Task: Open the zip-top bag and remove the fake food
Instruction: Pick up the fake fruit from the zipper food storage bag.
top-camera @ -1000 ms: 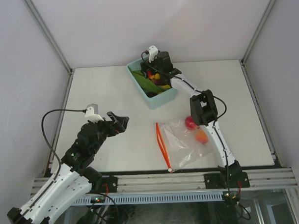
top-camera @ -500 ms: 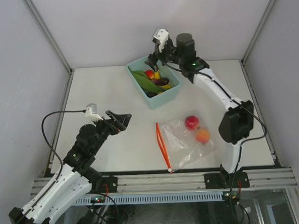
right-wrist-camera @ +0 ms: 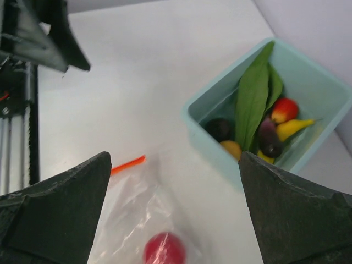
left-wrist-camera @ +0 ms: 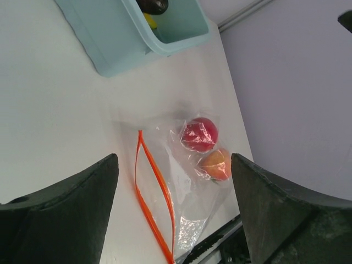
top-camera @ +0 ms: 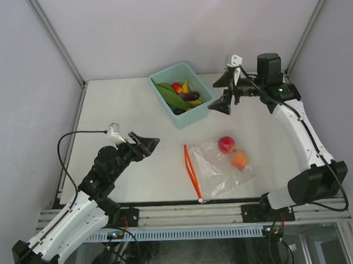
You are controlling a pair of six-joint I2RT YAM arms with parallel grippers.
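The clear zip-top bag lies flat on the table near the front edge. Its red-orange zipper strips stand parted on its left side. A red apple and an orange-red peach sit inside the bag at its far right end. More fake food fills the teal bin: a long green piece, a dark eggplant, yellow and red pieces. My left gripper hovers open, left of the bag. My right gripper hangs open, right of the bin and above the table.
The left wrist view looks down on the bag, the apple, the peach and the bin wall. The right wrist view takes in the bin, the green piece and the apple. Walls enclose the table on three sides.
My right gripper has lifted out of the bin and swung to the right of it. The left gripper has crept slightly right toward the bag.
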